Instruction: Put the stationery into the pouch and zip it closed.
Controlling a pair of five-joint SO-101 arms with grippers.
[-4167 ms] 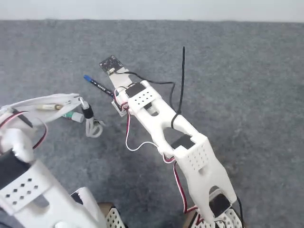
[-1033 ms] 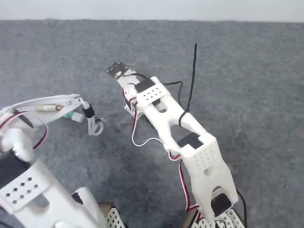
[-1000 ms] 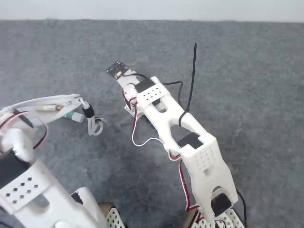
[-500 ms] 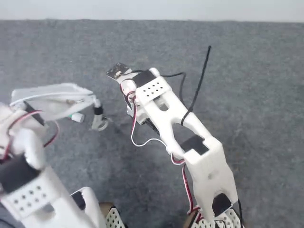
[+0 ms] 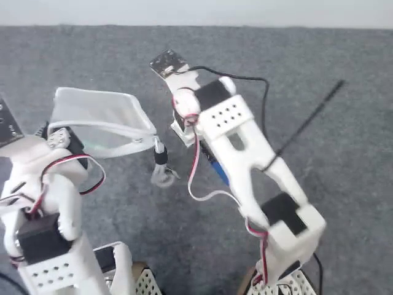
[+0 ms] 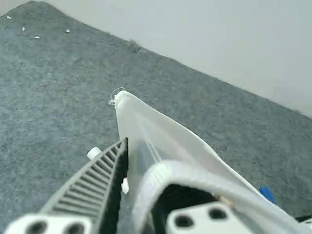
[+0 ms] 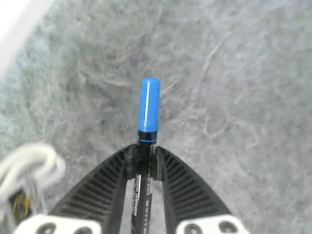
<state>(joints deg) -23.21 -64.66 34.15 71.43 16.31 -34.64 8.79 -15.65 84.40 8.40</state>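
Note:
My left gripper [image 6: 130,168] is shut on one edge of the translucent white pouch [image 6: 163,139], holding it up off the carpet. In the high view the pouch [image 5: 101,123] hangs at the left, with its white cord loop [image 5: 161,175] dangling from the right corner. My right gripper [image 7: 145,156] is shut on a black pen with a blue cap [image 7: 148,109], which points out past the fingertips. A blue part of the pen [image 5: 218,171] peeks out under the right arm, just right of the cord loop. The cord loop [image 7: 28,168] shows beside the right gripper.
Grey carpet [image 5: 331,67] covers the table up to a pale wall [image 5: 196,11] at the far edge. A black cable [image 5: 307,126] sticks out to the right of the right arm. Both arm bases stand at the near edge.
The left arm has lifted the pouch off the carpet and swung it to the right. The right arm has picked the pen up and moved it a little to the right.

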